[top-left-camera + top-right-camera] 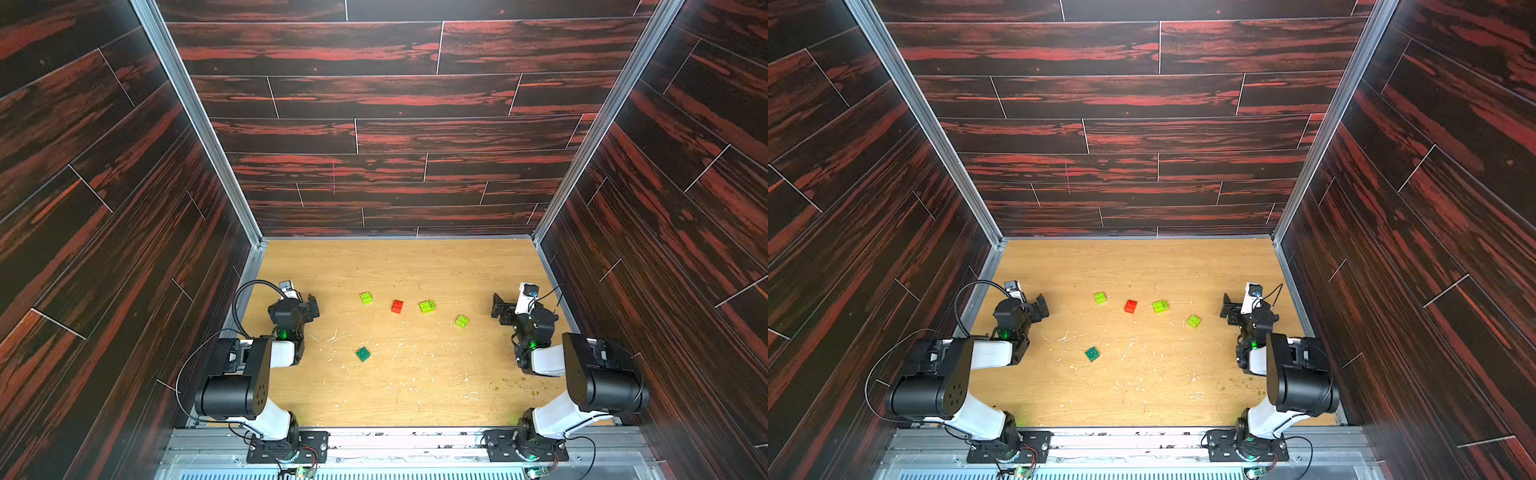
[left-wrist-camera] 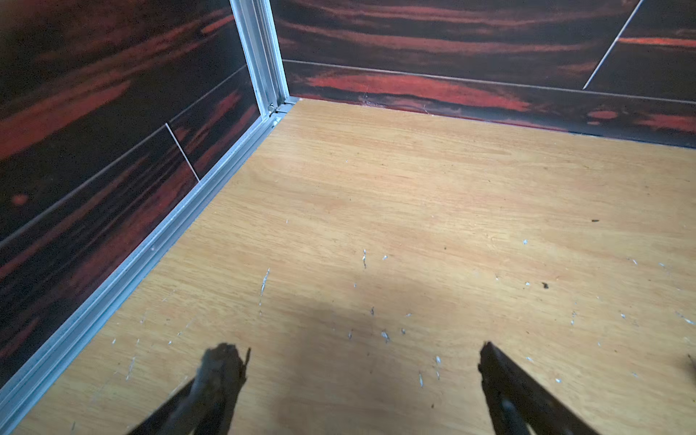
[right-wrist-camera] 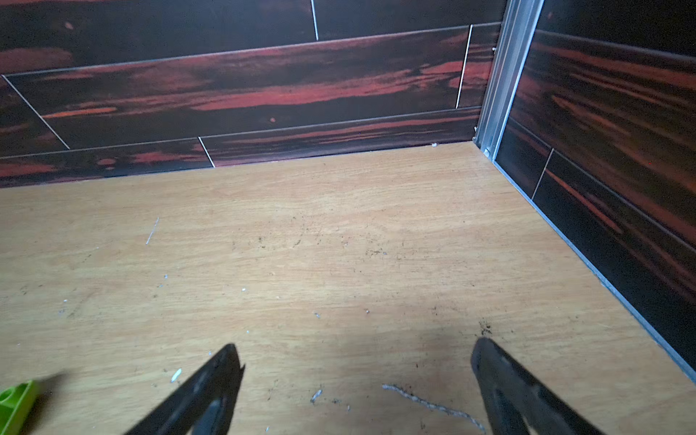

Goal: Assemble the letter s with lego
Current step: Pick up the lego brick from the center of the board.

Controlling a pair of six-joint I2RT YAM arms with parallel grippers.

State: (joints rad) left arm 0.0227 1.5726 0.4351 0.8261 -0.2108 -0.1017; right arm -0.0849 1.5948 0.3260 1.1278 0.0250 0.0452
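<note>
Left claw (image 1: 312, 306): jaws wide apart, empty, at 9 o'clock from the red brick (image 1: 397, 306) (dial centred there, 12 toward the back wall).
Right claw (image 1: 497, 306): jaws wide apart, empty, at 3 o'clock, well out.

Stock on bench (image 1: 415, 266), nearest first, all separate, studs up:
- Dark green brick (image 1: 363, 353), 7 o'clock, alone among pale flecks (image 1: 399, 345).
- Near lime brick (image 1: 462, 321), 4 o'clock, closest to the right claw; probably the green corner at the edge of the right wrist view.
- Red brick, dial centre.
- Middle lime brick (image 1: 427, 306), 3 o'clock, near the red but apart from it.
- Far lime brick (image 1: 366, 297), 10 o'clock.

Letter s: not begun; no two bricks joined.

Handling, by judgement: light, rigid, glossy plastic, far smaller than a claw, and likely to skid on the bench if nudged off-centre. Grip across two opposite flat side walls, below the studs, squared to the brick. Joining probably needs a firm downward press with the lower brick braced.
</note>
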